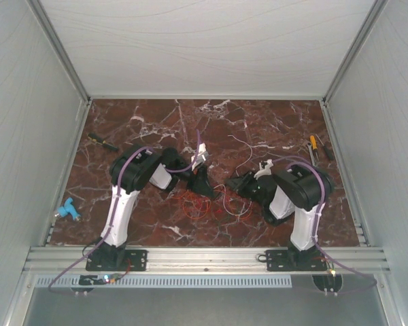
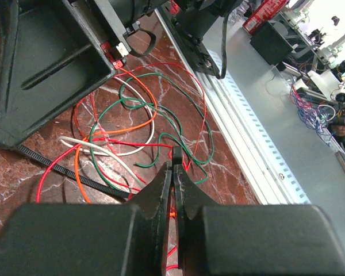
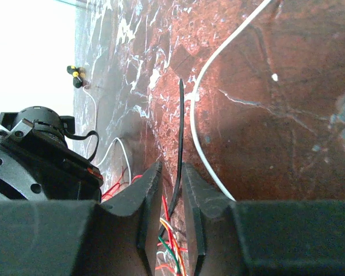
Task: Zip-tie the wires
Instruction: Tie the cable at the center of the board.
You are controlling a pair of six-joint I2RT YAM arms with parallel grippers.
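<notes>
The wires (image 2: 132, 126), thin red, orange, white and green, lie in loose loops on the marble between the two arms (image 1: 197, 202). The zip tie (image 2: 75, 175) is a black strip lying across them. My left gripper (image 2: 175, 164) is shut, with a short black end of the zip tie sticking out past its tips and a red wire showing in the slit. My right gripper (image 3: 171, 167) stands a little open around the zip tie (image 3: 179, 149), which lies against one finger with a gap on the other side. Its tail points away over the table. Several wires (image 3: 171, 230) pass under these jaws.
A long white wire (image 3: 198, 144) curves across the table beyond my right gripper. A yellow-handled screwdriver (image 1: 102, 141) lies at the far right and another hand tool at the far left. A blue part (image 1: 66, 210) sits near the left wall.
</notes>
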